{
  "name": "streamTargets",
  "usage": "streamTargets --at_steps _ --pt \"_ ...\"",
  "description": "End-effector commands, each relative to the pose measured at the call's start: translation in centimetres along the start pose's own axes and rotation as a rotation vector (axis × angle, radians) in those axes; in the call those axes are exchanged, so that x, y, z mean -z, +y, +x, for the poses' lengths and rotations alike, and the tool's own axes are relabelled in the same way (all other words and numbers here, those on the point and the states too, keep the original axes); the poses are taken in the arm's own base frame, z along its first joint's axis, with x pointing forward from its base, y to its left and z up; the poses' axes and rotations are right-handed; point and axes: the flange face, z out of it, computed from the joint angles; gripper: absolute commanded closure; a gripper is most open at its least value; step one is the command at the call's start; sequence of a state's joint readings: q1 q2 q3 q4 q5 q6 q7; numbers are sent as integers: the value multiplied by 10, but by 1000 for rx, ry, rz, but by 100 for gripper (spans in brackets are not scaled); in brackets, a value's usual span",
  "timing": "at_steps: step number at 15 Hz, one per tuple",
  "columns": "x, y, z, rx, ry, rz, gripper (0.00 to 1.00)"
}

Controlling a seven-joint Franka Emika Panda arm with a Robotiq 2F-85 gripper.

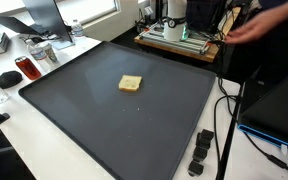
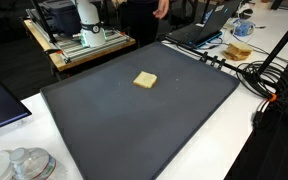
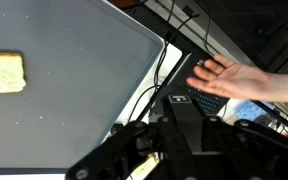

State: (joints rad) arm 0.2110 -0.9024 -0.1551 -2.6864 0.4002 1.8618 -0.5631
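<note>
Bread slice (image 3: 2,72) cut off at frame edge; gripper (image 3: 154,155) dim, seemingly closed on a dark object.

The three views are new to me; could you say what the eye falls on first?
A small slice of bread lies alone near the middle of a large dark mat, plain in both exterior views. In the wrist view a person's open hand shows at the right, past the mat's edge.

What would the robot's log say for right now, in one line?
jaws: shut, not on bread | bread: flat, mid mat, untouched | person's hand: open, off the mat
</note>
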Motion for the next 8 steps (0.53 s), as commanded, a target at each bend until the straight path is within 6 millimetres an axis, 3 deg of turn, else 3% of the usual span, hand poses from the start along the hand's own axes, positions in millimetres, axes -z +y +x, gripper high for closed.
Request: streamTargets --at_steps 1,6,8 --pt "3 -3 2 -59 -45 -70 95" --pt "-34 -39 76 -184 -92 -278 95" --pt "-50 -45 103 -238 -131 -359 95"
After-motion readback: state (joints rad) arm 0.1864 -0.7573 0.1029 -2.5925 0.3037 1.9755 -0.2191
